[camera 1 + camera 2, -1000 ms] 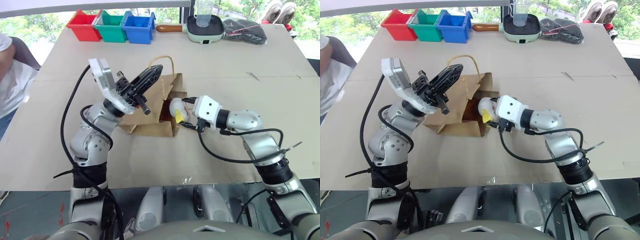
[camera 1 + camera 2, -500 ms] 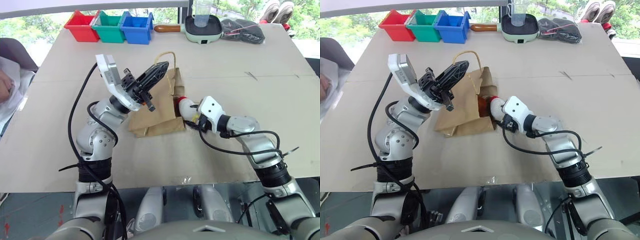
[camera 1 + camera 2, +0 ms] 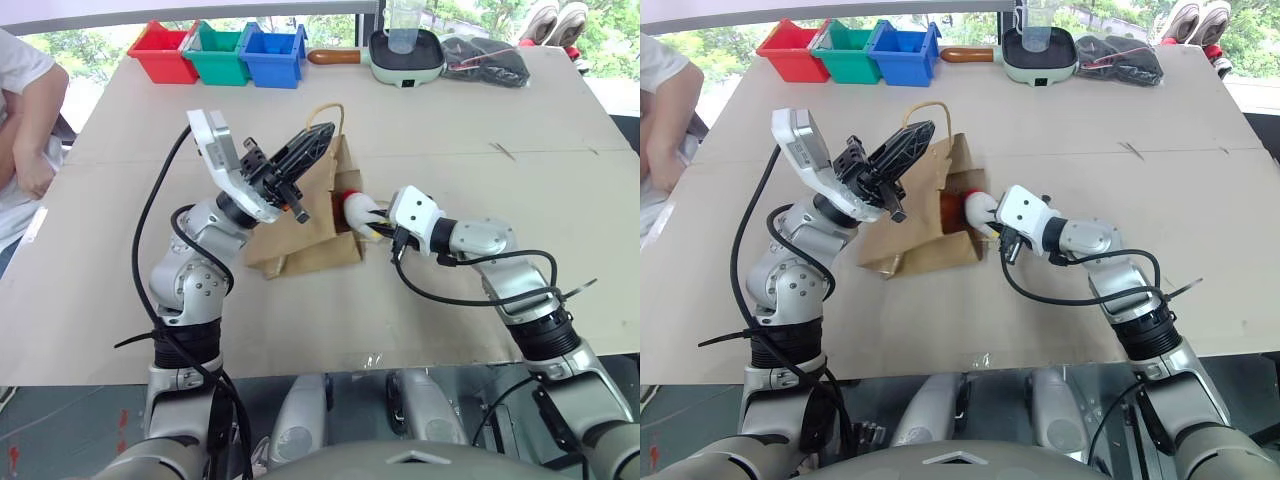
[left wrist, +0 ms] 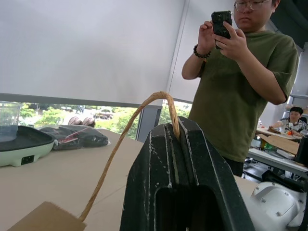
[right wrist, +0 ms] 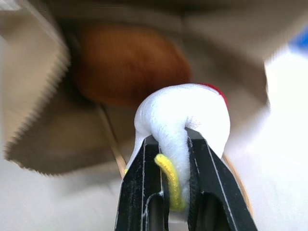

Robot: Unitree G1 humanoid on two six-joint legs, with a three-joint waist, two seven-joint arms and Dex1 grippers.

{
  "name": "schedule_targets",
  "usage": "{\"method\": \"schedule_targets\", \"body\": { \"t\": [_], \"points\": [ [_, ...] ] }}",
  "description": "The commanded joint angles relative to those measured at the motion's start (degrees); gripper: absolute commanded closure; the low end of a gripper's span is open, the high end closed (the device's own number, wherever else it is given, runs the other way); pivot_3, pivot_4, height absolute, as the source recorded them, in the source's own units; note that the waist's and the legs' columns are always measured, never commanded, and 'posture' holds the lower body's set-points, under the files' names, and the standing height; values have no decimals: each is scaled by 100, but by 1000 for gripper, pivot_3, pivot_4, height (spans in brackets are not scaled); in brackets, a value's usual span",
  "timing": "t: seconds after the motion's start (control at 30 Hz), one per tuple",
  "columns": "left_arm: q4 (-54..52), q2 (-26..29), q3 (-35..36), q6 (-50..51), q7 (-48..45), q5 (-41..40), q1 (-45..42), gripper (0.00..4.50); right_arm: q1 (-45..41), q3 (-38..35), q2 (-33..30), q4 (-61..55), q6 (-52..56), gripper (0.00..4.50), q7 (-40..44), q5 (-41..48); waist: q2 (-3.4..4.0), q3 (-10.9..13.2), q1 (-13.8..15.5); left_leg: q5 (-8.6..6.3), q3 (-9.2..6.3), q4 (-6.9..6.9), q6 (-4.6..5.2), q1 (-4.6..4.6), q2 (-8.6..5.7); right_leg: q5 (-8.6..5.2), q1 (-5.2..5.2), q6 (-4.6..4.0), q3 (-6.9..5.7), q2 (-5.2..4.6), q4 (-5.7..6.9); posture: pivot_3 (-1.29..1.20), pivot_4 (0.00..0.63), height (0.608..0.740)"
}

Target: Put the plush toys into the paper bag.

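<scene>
At the mouth of the paper bag point(image 3: 305, 225), lying on its side on the table point(image 3: 450, 130) and opening toward the robot's right, the white plush toy point(image 3: 357, 210) sits just at the rim. Right gripper point(image 5: 166, 168) has its fingers pressed into the toy's white body, yellow tuft between them, red end leading toward the bag. Rust-brown plush toy point(image 5: 127, 65) lies straight ahead, already inside, just beyond the white one. Toy's long axis runs roughly in line with the gripper, pointing into the opening. Right arm is the nearer one. Left gripper point(image 4: 174, 134) is raised, fingers pinched on a twisted handle loop point(image 4: 130, 127), holding the mouth up. Judgement: push further in, then release.
</scene>
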Motion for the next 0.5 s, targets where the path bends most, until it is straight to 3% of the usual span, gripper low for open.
{"method": "schedule_targets", "body": {
  "t": [0.03,0.27,0.5],
  "points": [
    [-195,39,-59,-86,-98,27,-74,4500,-184,23,27,-353,-124,4462,413,405,0,0,8,0,-1,0,0,0,0,0,0,0,-1,-1,-1,0,150,740],
    [-115,46,-202,-147,-261,217,-100,4500,-582,560,169,510,-1026,4462,701,8,0,0,14,0,4,1,0,0,-3,0,2,0,-2,-2,-1,0,150,740],
    [-287,-92,-294,-101,-271,130,-41,4500,-1215,972,1150,2524,-2250,4462,641,-398,0,0,-11,1,0,-3,-2,3,3,0,-1,-1,-5,4,1,0,150,740]
  ]
}}
